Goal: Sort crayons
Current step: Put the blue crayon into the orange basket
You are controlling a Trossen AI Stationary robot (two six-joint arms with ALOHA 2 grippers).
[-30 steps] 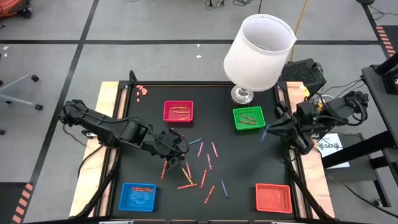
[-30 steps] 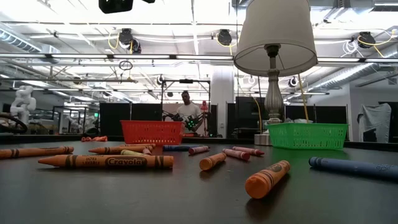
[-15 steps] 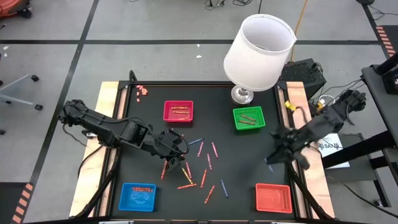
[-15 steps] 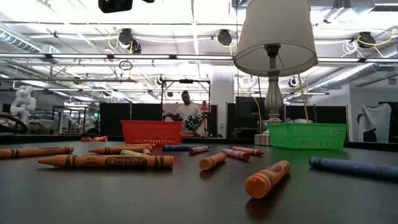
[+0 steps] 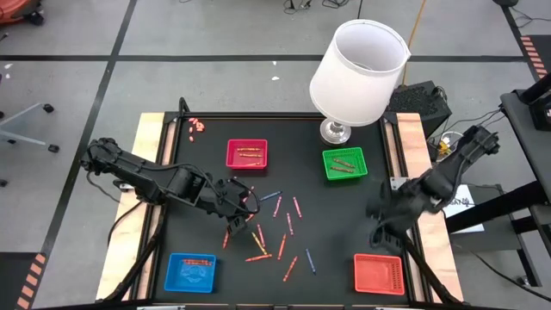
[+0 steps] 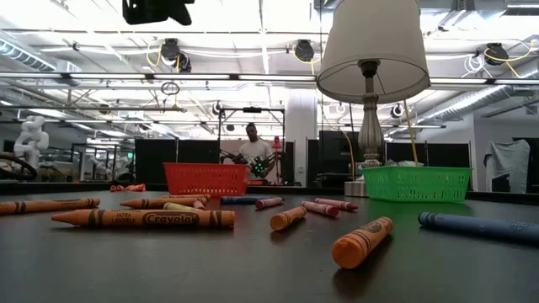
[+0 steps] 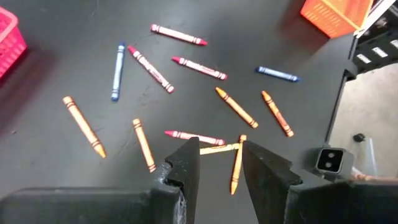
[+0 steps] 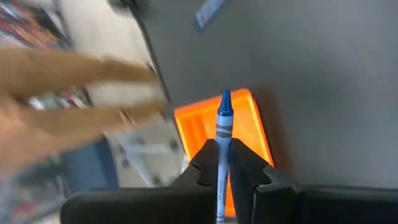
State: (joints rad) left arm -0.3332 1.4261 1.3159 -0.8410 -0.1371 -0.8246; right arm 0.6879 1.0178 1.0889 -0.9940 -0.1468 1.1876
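My right gripper is clamped on a blue crayon near the bench's right edge. My left gripper hangs with fingers apart over the loose crayons mid-bench.

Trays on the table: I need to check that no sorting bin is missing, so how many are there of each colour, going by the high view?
pink tray: 1
green tray: 1
blue tray: 1
orange tray: 1
Total: 4 trays
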